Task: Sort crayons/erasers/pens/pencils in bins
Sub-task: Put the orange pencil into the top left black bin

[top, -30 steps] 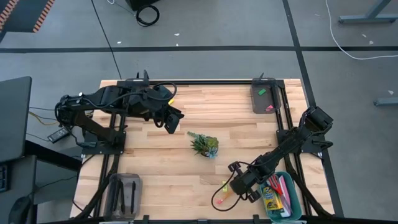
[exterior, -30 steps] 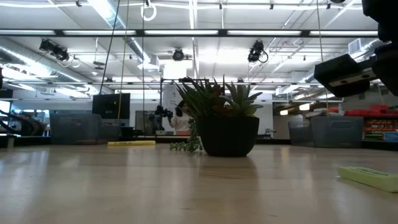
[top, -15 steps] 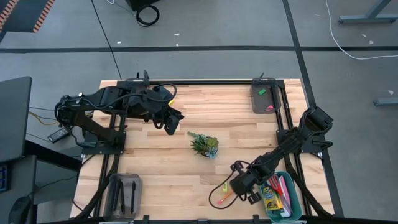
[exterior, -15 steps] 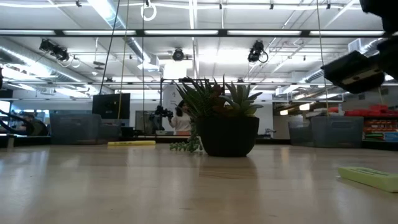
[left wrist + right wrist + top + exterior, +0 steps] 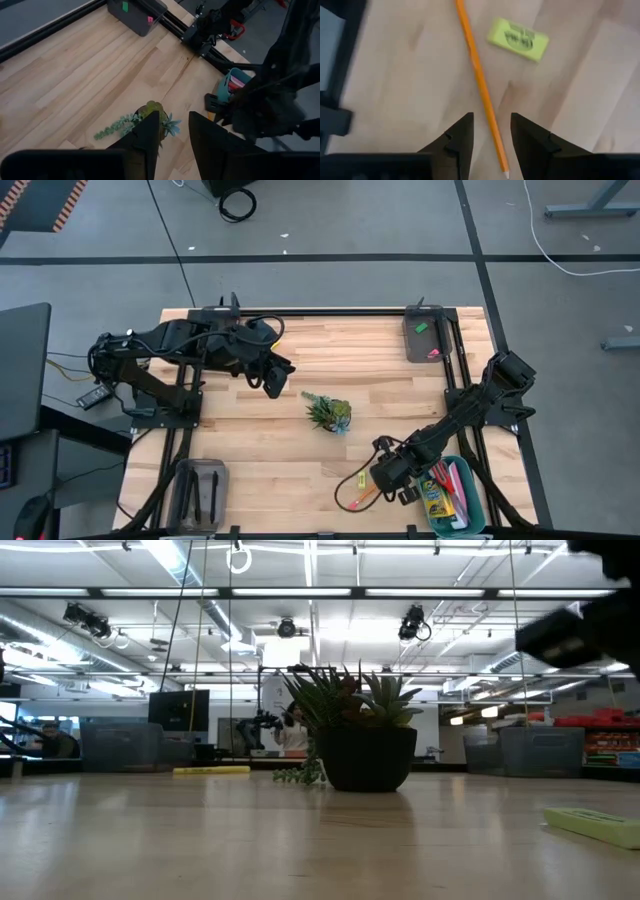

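Note:
An orange pencil (image 5: pixel 479 80) lies flat on the wooden table, with a yellow-green eraser (image 5: pixel 517 39) beside it. My right gripper (image 5: pixel 491 117) points down over the pencil, open, one finger on each side of it and clear of it. In the high view this gripper (image 5: pixel 383 476) is at the near right, next to the teal bin (image 5: pixel 478 480) that holds the crayon box (image 5: pixel 436 498). My left gripper (image 5: pixel 270 383) hangs above the far left of the table, open and with nothing in it.
A potted plant (image 5: pixel 329 412) stands at the table's middle. A dark grey bin (image 5: pixel 412 345) at the far right holds a green eraser (image 5: pixel 421 327) and a pink eraser (image 5: pixel 433 353). A translucent bin (image 5: pixel 188 480) at the near left holds black pens (image 5: pixel 212 490).
My right gripper has tipped more steeply downward over the pencil and hardly shifted across the table; in the low view its wrist has risen a little.

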